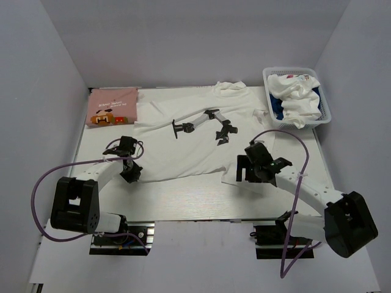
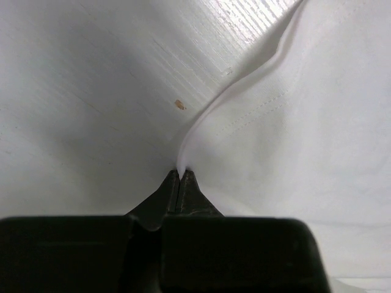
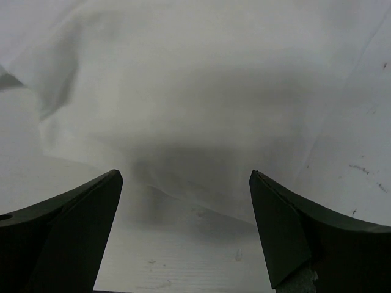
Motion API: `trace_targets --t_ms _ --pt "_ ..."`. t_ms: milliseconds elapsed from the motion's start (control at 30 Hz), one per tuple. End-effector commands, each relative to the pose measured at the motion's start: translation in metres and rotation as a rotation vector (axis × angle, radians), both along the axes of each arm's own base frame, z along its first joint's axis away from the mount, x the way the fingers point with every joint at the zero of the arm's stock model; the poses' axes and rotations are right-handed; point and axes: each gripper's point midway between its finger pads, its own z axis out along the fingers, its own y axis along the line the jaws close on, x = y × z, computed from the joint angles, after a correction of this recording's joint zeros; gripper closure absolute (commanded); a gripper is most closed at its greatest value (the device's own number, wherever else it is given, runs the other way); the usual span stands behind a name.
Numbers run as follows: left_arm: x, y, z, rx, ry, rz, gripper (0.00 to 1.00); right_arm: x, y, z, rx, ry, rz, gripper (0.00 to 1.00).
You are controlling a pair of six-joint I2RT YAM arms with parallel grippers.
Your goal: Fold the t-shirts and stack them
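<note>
A large white t-shirt [image 1: 183, 146] with a dark print at its middle lies spread flat on the table. My left gripper [image 1: 131, 175] is at the shirt's near left edge. In the left wrist view the gripper [image 2: 181, 173] is shut on the shirt's hem [image 2: 201, 122], which rises a little from the table. My right gripper [image 1: 243, 169] is open over the shirt's near right corner. In the right wrist view the gripper [image 3: 185, 180] has its jaws wide apart, with the white cloth [image 3: 195, 79] beneath and nothing between them. A folded pink t-shirt [image 1: 112, 107] with brown print lies at the back left.
A white lattice basket [image 1: 324, 101] at the back right holds a crumpled white tee [image 1: 296, 94] with small coloured marks and a navy one [image 1: 276, 107]. The white wooden table [image 1: 183, 198] shows along the near side. Grey walls close in the left, back and right.
</note>
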Motion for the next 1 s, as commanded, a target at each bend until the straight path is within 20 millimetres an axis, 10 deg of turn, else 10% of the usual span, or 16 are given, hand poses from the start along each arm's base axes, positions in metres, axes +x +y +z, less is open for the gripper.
trace_targets --t_ms 0,200,233,267,300,367,733,967 --pt "-0.01 -0.001 -0.011 -0.015 0.024 -0.015 1.0 -0.018 -0.01 -0.022 -0.043 0.078 -0.055 0.1" --pt "-0.009 -0.001 -0.009 -0.014 0.017 -0.024 1.0 -0.015 -0.023 -0.048 -0.122 0.122 -0.154 0.22" --pt "-0.01 -0.003 -0.009 -0.025 0.019 -0.027 1.0 -0.022 -0.025 -0.056 -0.139 0.162 -0.158 0.31" --pt "-0.009 -0.004 -0.007 -0.027 0.01 -0.027 1.0 -0.027 -0.024 -0.058 -0.128 0.18 -0.169 0.67" --pt "-0.009 -0.005 -0.007 -0.037 0.011 -0.03 1.0 -0.032 -0.023 -0.059 -0.118 0.196 -0.164 0.83" --pt "-0.01 -0.005 -0.005 -0.035 0.008 -0.039 1.0 -0.041 -0.023 -0.056 -0.084 0.198 -0.162 1.0" --pt "-0.035 -0.011 0.014 -0.077 -0.02 -0.054 1.0 -0.08 -0.032 0.02 0.068 0.16 -0.256 1.0" --pt "-0.015 -0.012 0.042 -0.078 -0.116 -0.067 1.0 -0.059 -0.026 0.044 0.089 0.055 -0.216 1.0"
